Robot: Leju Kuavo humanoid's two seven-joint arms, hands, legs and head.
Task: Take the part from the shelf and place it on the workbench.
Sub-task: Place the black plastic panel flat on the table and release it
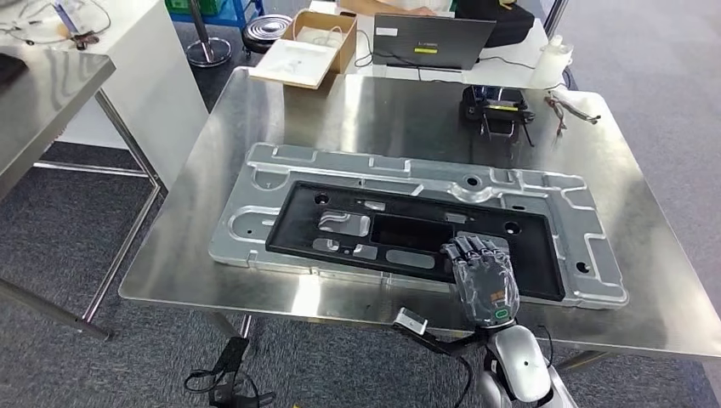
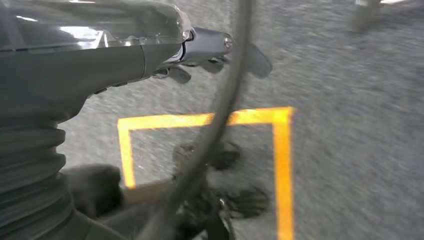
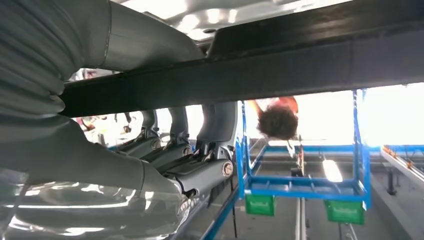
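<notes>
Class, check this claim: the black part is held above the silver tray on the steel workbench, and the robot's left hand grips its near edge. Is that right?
One detail is wrong: the right robot hand, not the left, grips the near edge of the black part, as the head view shows. The left robot hand hangs over the floor. The part is indeed held above the silver tray on the steel workbench.
</notes>
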